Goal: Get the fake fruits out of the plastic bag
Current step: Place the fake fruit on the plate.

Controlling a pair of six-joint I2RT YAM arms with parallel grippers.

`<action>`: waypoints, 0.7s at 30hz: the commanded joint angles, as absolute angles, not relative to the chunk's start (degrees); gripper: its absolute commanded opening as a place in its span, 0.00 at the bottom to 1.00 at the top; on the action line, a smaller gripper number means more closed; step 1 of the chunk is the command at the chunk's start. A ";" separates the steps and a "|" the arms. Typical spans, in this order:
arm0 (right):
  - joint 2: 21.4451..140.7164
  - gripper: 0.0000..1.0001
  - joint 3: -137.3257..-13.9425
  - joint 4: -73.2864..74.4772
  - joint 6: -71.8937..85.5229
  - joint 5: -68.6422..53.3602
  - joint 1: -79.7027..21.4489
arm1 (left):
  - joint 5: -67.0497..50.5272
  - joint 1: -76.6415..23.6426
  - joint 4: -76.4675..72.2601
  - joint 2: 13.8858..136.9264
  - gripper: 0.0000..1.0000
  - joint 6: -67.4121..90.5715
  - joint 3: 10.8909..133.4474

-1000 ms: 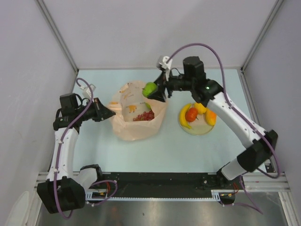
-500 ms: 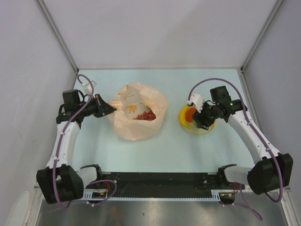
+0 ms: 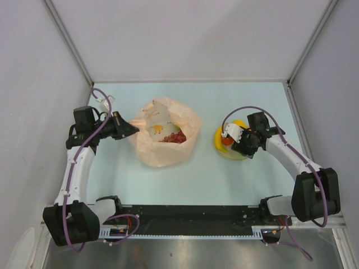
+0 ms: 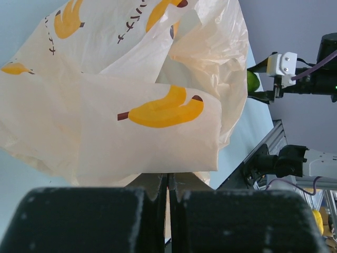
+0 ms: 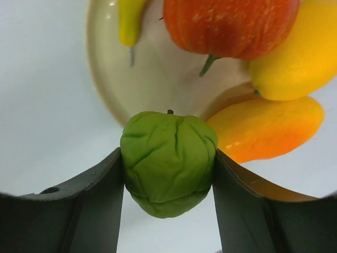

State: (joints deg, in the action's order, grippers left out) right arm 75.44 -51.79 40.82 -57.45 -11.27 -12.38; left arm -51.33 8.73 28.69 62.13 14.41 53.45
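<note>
The peach-orange plastic bag [image 3: 164, 147] lies open left of centre, with the dark red grape bunch [image 3: 175, 138] inside it. My left gripper [image 3: 133, 129] is shut on the bag's left rim; in the left wrist view its tips [image 4: 168, 184] pinch the bag's film [image 4: 131, 95]. My right gripper [image 3: 240, 149] is shut on the green apple [image 5: 168, 161] and holds it just over the near edge of the cream plate [image 5: 100, 68]. On the plate lie the banana [image 5: 129, 18], the red round fruit [image 5: 226, 23], the lemon [image 5: 300, 58] and the orange fruit [image 5: 263, 129].
The plate [image 3: 220, 150] sits right of the bag on the pale blue table. Grey walls close the left, back and right sides. The black rail with both arm bases [image 3: 185, 213] runs along the near edge.
My right arm carried the green apple from above the bag's mouth over to the plate and lowered it there. My left gripper kept its hold on the bag's rim.
</note>
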 commanded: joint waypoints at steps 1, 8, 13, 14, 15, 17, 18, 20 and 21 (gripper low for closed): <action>75.59 0.58 -50.01 29.63 -60.29 -7.12 -14.15 | -52.47 8.35 29.00 60.82 0.00 12.83 54.67; 77.52 0.59 -47.81 25.85 -61.87 -6.06 -15.38 | -52.03 8.44 29.27 60.21 0.00 12.22 53.53; 78.66 0.59 -46.93 23.64 -62.93 -4.31 -15.56 | -51.68 8.44 29.62 60.12 0.00 11.60 53.35; 78.66 0.59 -46.93 23.73 -63.10 -4.22 -15.56 | -51.77 8.44 29.62 60.12 0.00 11.51 53.44; 78.84 0.59 -46.93 23.64 -63.11 -4.13 -15.47 | -51.59 8.44 29.53 60.29 0.00 11.51 53.52; 78.92 0.61 -46.76 23.73 -63.02 -3.87 -15.47 | -51.77 8.35 29.44 60.56 0.00 11.60 53.70; 79.10 0.61 -46.67 23.64 -63.10 -3.87 -15.47 | -51.85 8.35 29.18 60.73 0.00 11.69 53.70; 79.01 0.62 -46.41 23.38 -62.75 -3.60 -15.47 | -51.86 8.35 29.00 61.00 0.00 11.86 53.70; 79.01 0.62 -46.41 23.29 -62.58 -3.52 -15.47 | -52.12 8.44 28.74 61.08 0.00 12.04 53.70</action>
State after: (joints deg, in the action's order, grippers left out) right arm 78.98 -46.72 25.45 -61.87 -4.78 -15.38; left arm -51.27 8.73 29.78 61.49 13.02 53.25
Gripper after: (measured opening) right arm 0.622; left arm 0.005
